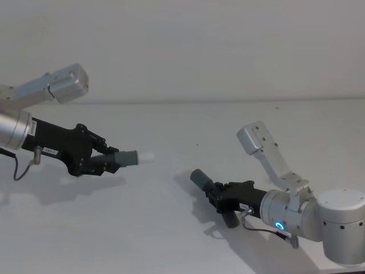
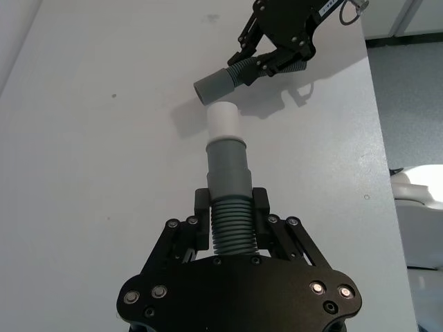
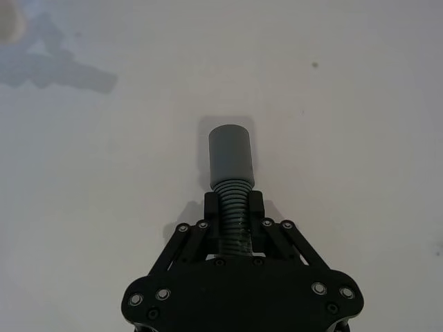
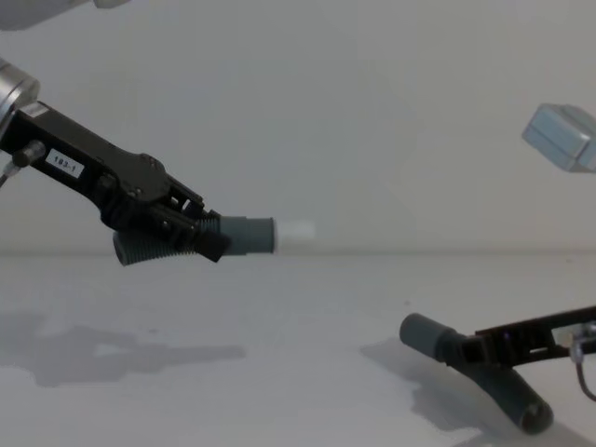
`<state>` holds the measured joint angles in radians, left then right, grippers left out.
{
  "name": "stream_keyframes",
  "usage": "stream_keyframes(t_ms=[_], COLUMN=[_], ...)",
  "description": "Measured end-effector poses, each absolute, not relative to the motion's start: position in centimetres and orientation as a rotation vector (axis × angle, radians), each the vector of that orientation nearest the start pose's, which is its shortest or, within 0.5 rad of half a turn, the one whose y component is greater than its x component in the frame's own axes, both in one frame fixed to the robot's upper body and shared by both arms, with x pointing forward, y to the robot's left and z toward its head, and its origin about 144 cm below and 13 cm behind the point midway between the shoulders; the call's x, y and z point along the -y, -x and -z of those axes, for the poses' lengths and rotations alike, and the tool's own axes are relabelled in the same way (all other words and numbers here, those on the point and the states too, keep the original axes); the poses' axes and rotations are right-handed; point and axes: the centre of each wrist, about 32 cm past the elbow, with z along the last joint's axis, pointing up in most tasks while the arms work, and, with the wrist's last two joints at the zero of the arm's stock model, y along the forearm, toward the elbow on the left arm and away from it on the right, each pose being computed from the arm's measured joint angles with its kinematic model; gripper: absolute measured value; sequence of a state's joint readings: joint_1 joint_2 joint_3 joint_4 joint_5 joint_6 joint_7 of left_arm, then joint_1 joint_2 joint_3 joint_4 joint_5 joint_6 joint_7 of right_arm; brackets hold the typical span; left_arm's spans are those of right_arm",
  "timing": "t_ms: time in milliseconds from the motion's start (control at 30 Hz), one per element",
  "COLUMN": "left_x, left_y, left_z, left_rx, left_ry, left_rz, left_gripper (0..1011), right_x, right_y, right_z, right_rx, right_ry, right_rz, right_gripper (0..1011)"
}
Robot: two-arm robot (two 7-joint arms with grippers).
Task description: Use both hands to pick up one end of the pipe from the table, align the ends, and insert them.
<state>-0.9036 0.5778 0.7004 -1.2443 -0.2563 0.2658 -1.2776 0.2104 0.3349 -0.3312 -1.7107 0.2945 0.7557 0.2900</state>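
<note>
My left gripper (image 1: pixel 106 160) is shut on the ribbed middle of one dark grey pipe piece (image 1: pixel 126 157) and holds it well above the table (image 1: pixel 171 228). That piece's white-tipped end (image 1: pixel 147 155) points right. In the left wrist view, this gripper (image 2: pixel 230 207) clamps the ribs and the white tip (image 2: pixel 223 121) points toward the other piece's hollow end (image 2: pixel 213 84), a short gap away. Low over the table, my right gripper (image 1: pixel 220 197) is shut on the second pipe piece (image 1: pixel 201 178). The right wrist view has its plain cuff (image 3: pixel 230 155) sticking out past the gripper (image 3: pixel 233 207). From the chest, the white tip (image 4: pixel 296 233) is higher than the plain cuff (image 4: pixel 424 335).
The white table reaches back to a plain wall (image 1: pixel 182 45). The table's edge (image 2: pixel 385 138) shows in the left wrist view, with grey floor beyond it. Shadows of both arms lie on the surface.
</note>
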Motion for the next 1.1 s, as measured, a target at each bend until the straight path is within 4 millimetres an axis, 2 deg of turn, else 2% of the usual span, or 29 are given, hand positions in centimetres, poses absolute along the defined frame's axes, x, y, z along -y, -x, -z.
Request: stream_keyframes(t_ms=[633, 1100], left_x=[-28.1, -28.1], left_y=[-62.7, -62.7], left_z=[-135.0, -135.0], left_rx=[0.134, 0.134], left_ry=[-0.61, -0.61], left_rz=[-0.092, -0.092], left_gripper=[323, 325], right_x=[22.8, 25.2], right_y=[-49.8, -51.5], right_z=[-123.5, -124.6], right_rx=[-0.099, 0.117], right_ry=[0.392, 0.321], right_rz=[0.855, 0.701], right_gripper=[215, 215])
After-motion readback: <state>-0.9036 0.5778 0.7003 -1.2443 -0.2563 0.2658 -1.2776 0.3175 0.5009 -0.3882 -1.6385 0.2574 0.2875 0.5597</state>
